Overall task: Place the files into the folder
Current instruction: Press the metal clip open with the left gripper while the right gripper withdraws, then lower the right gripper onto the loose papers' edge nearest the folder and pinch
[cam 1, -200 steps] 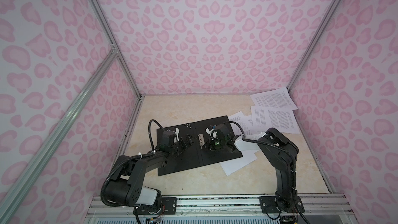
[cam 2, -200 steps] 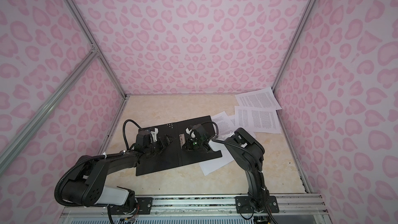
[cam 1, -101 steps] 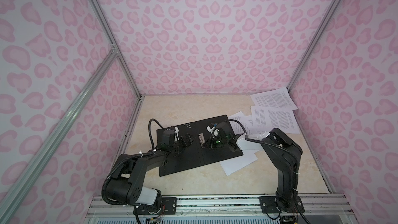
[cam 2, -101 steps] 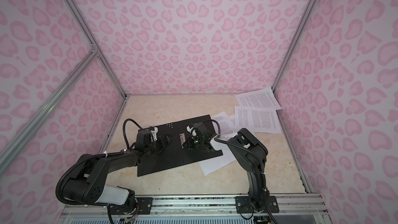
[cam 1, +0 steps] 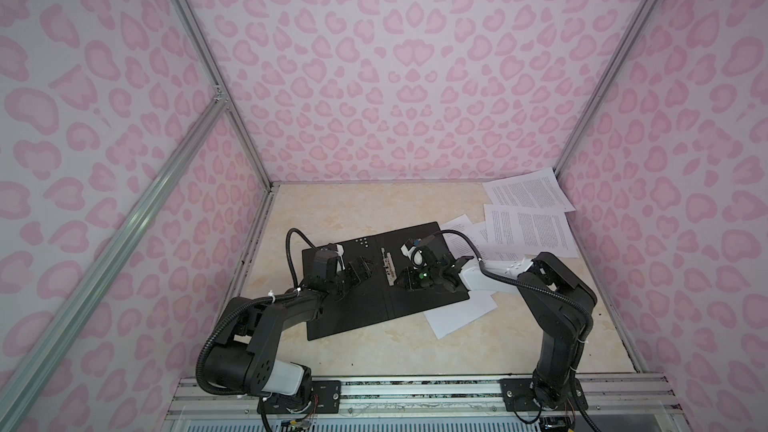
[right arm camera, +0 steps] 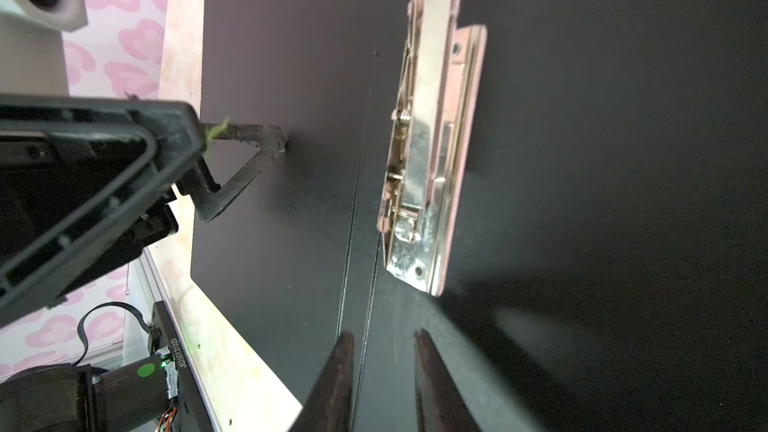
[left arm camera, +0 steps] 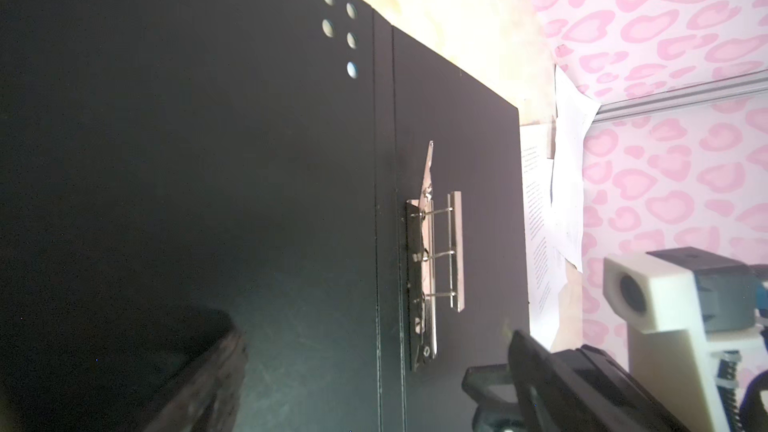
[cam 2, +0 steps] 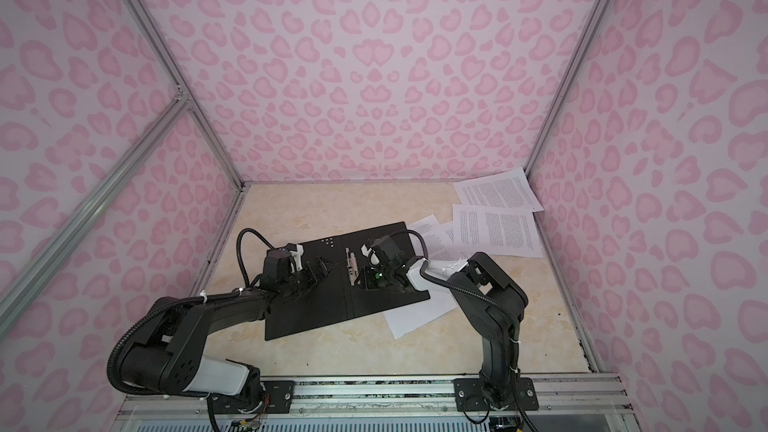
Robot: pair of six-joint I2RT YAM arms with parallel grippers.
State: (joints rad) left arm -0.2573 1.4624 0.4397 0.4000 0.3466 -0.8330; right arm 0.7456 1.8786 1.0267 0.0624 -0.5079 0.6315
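1. Table [cam 1: 374, 351]: beige, marbled, smooth. A blank-faced sheet [cam 1: 461, 313] lies flat nearest the front, partly under the folder's near right edge.
2. Folder [cam 1: 374, 301]: open flat mid-table with its matte black inside up. Two stiff boards meet at a creased spine, and the left board has six round holes [left arm camera: 328, 27]. Judged rigid, light and easy to slide.
3. Left gripper [cam 1: 360, 271]: over the left board, jaws spread wide and gripping nothing. One fingertip [right arm camera: 278, 145] appears to rest on the board.
4. Right gripper [right arm camera: 384, 380]: over the right board just beside the spine, jaws a little apart with nothing between them.
5. Clip [left arm camera: 432, 259]: bright metal, long and narrow, fixed to the right board by the spine, just ahead of the right gripper's tips. Its bar is raised.
6. Files [cam 1: 532, 230]: printed white sheets, overlapping, right of the folder and beyond, with the farthest in the far right corner. None lies in the folder. Judged light, limp, slippery on one another and easily creased. Lying flat they offer little purchase, so take a corner or a free edge that overhangs another sheet.
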